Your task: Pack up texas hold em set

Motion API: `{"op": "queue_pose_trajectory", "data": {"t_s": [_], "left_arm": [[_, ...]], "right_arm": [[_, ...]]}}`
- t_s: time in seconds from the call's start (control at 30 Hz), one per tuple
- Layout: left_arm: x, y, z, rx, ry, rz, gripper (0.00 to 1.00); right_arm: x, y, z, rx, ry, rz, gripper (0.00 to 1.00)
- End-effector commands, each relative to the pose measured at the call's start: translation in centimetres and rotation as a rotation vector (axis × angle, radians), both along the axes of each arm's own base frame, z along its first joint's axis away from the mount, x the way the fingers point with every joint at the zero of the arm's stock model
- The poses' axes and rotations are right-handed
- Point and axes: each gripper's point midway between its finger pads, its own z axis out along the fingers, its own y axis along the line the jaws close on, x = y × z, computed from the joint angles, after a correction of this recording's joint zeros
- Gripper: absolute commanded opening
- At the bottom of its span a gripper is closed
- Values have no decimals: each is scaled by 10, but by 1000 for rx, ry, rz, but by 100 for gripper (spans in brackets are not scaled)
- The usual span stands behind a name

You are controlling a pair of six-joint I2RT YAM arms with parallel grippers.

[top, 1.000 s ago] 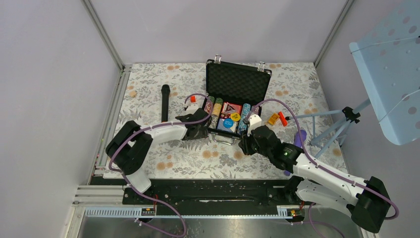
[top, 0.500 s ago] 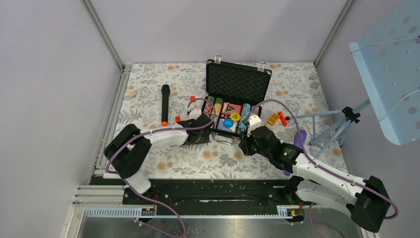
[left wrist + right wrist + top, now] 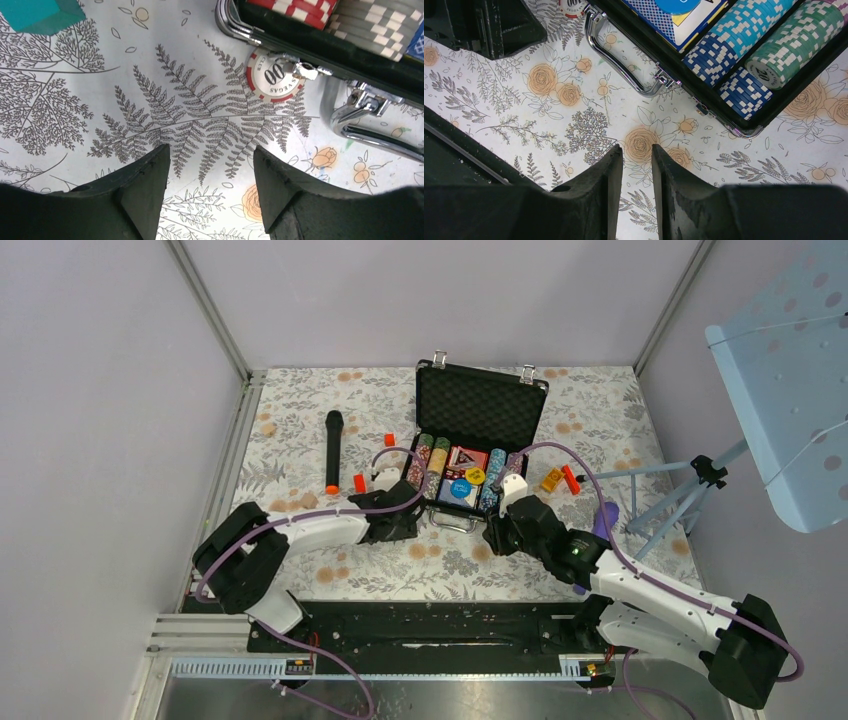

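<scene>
The black briefcase (image 3: pixel 480 405) stands open at the middle of the table, foam lid up, with rows of striped chips (image 3: pixel 430 465), card decks and round buttons in its base. One loose red-and-white chip (image 3: pixel 275 76) lies flat on the cloth against the case's front edge, beside a silver latch. My left gripper (image 3: pixel 211 155) hovers open over the cloth just short of that chip, nothing between its fingers. My right gripper (image 3: pixel 637 150) is off the case's front right corner, open by a narrow gap and empty. Blue chips (image 3: pixel 734 45) and green chips (image 3: pixel 794 45) fill that corner.
The case's silver handle (image 3: pixel 619 55) sticks out toward the arms. A black microphone (image 3: pixel 332 450) with an orange end lies left of the case, with small red blocks (image 3: pixel 359 482) and a teal block (image 3: pixel 42 12) nearby. Orange and red pieces (image 3: pixel 560 478) and a tripod (image 3: pixel 690 490) are to the right.
My left arm has drawn back toward the near side, away from the case's left edge, and its jaws have narrowed a little. The right arm has not moved.
</scene>
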Motion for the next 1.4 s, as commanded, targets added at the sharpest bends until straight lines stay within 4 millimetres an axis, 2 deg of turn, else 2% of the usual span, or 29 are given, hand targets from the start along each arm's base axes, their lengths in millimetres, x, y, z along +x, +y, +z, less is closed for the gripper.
{"op": "queue_pose_trajectory", "data": {"t_s": [0.0, 0.13, 0.27, 0.4, 0.57, 0.7, 1.03, 1.17, 1.37], "left_arm": [[-34, 9, -15, 19, 138, -36, 62], [-11, -8, 14, -15, 45, -70, 63], [14, -14, 36, -19, -24, -75, 67], [36, -8, 40, 5, -36, -50, 69], [52, -9, 38, 63, -52, -64, 69], [55, -9, 27, 103, -32, -75, 68], [53, 7, 6, 186, -16, -42, 68], [49, 8, 0, 203, 4, -52, 68], [29, 6, -11, 230, 68, -94, 68]], "right_arm": [[5, 1, 10, 30, -26, -22, 35], [5, -1, 11, 26, -30, -24, 35], [4, -3, 10, 25, -31, -28, 35], [3, -3, 8, 24, -28, -27, 35], [3, -5, 6, 14, -30, -31, 36], [3, -7, 4, 4, -31, -31, 36], [4, -6, 2, 3, -27, -32, 36], [3, -6, 1, 4, -24, -31, 36], [2, -7, 1, 8, -24, -33, 36]]}}
